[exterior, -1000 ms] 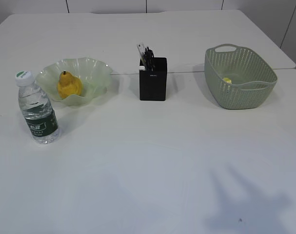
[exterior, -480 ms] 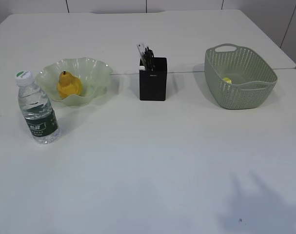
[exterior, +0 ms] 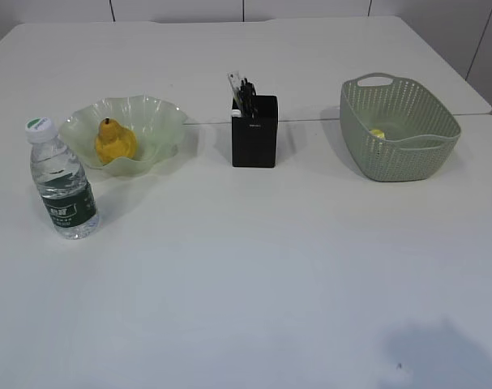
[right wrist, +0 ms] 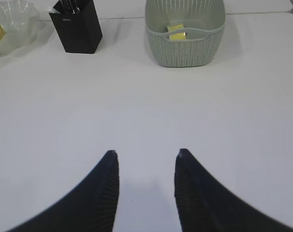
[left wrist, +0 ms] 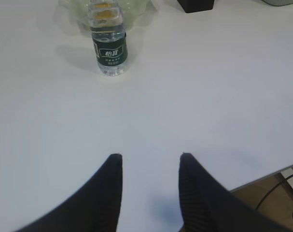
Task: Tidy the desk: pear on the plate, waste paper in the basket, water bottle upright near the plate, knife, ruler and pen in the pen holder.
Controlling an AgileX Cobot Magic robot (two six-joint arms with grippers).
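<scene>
The yellow pear lies in the pale green ruffled plate at the left. In front of the plate the water bottle stands upright. The black pen holder in the middle holds the clear ruler and dark sticks; I cannot tell pen from knife. The waste paper lies inside the sage-green basket. Neither arm shows in the exterior view. My left gripper is open over bare desk, well short of the bottle. My right gripper is open and empty, far from the basket.
The desk's near edge and a brown floor with cables show at the lower right of the left wrist view. A seam between two tabletops runs behind the pen holder. A faint shadow lies at the desk's lower right.
The arm shadow at the desk's lower right has slid down and shrunk toward the bottom edge. The objects have not moved.
</scene>
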